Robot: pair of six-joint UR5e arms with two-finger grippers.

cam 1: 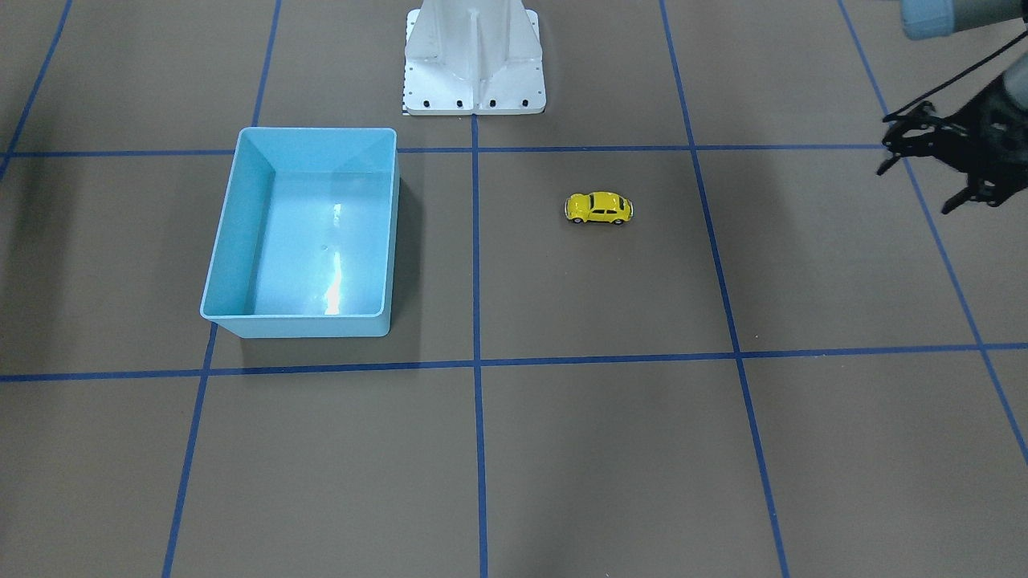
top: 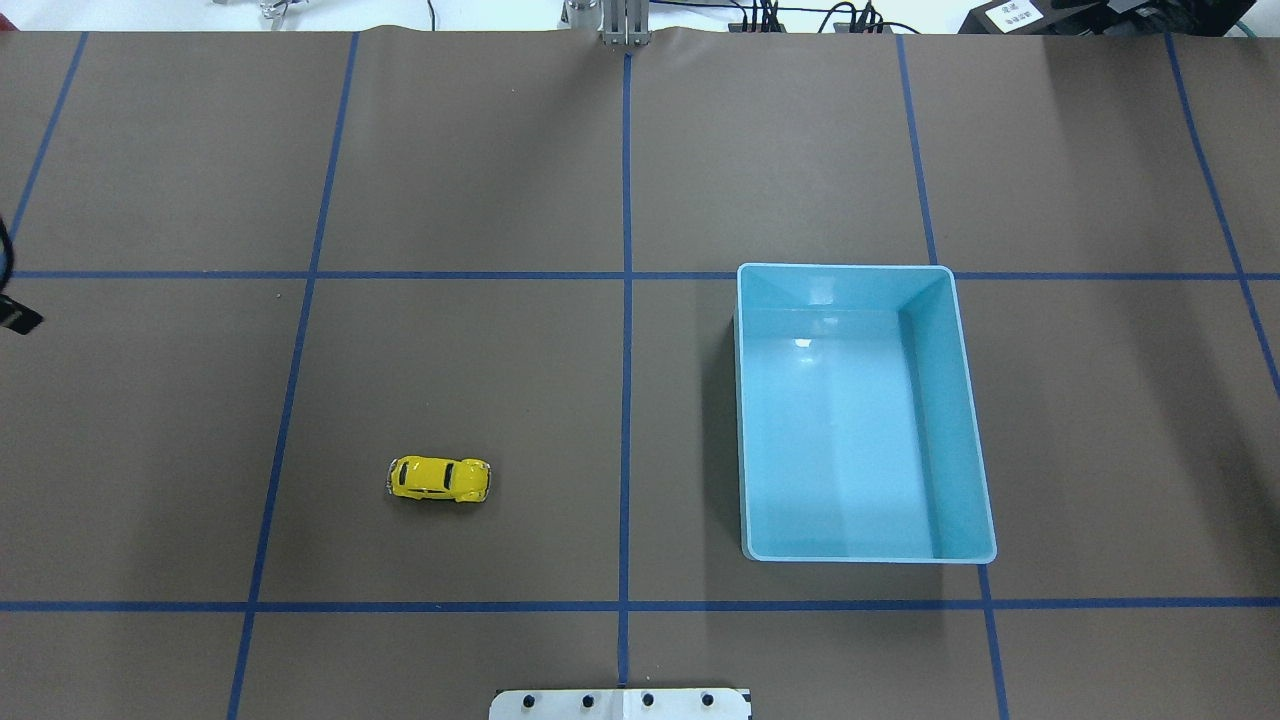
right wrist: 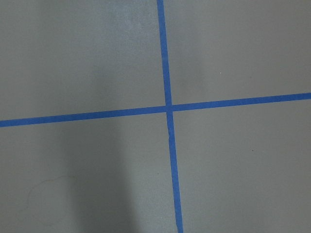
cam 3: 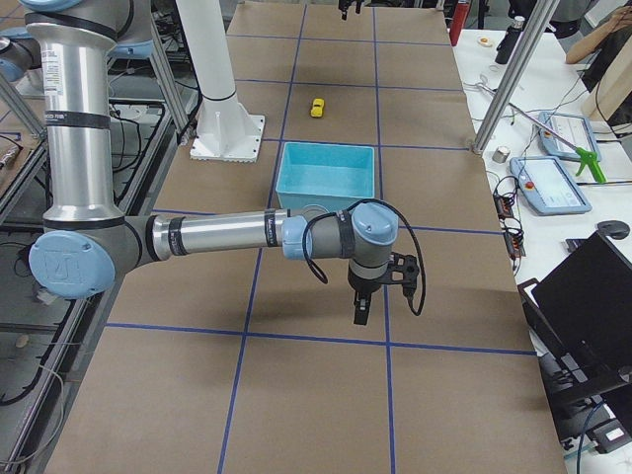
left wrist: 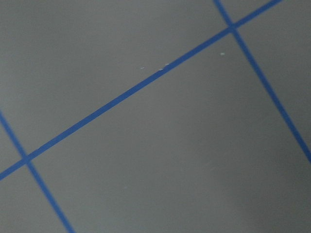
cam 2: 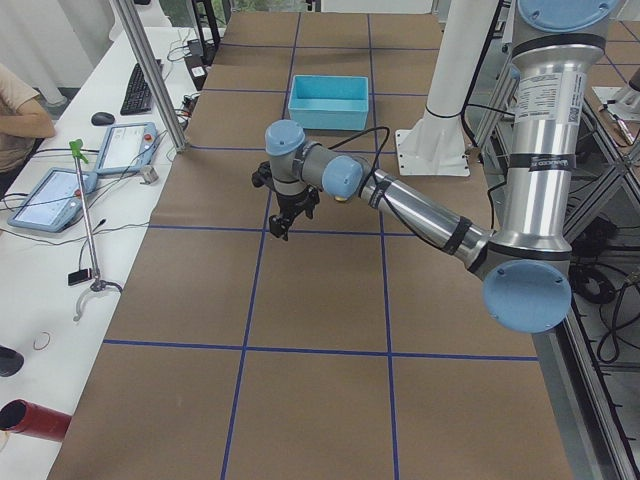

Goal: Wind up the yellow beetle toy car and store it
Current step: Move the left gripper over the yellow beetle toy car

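Overhead exterior first: where is the yellow beetle toy car (top: 439, 479)?

Lower left of centre, on its wheels on the brown surface (top: 460, 160). It lies lengthwise across the frame, inside one square of the blue tape lines (top: 627, 400) and touching none of them.

And the light blue bin (top: 945, 420)?

Right of centre, well apart from the car, with the middle vertical tape line between the two. Its glossy floor shows glare.

What about the left gripper (cam 1: 914, 191)?

In the exterior front-facing view it hangs at the upper right edge, above the surface and well apart from the car. It is blurred, but its black fingers (cam 1: 960, 201) look to stand apart with a gap between them.

The right gripper (cam 3: 359, 314)?

Only the exterior right view shows it, near the frame's centre and lower in the frame than the bin, pointing down at the surface. I cannot tell whether its fingers are apart or together.
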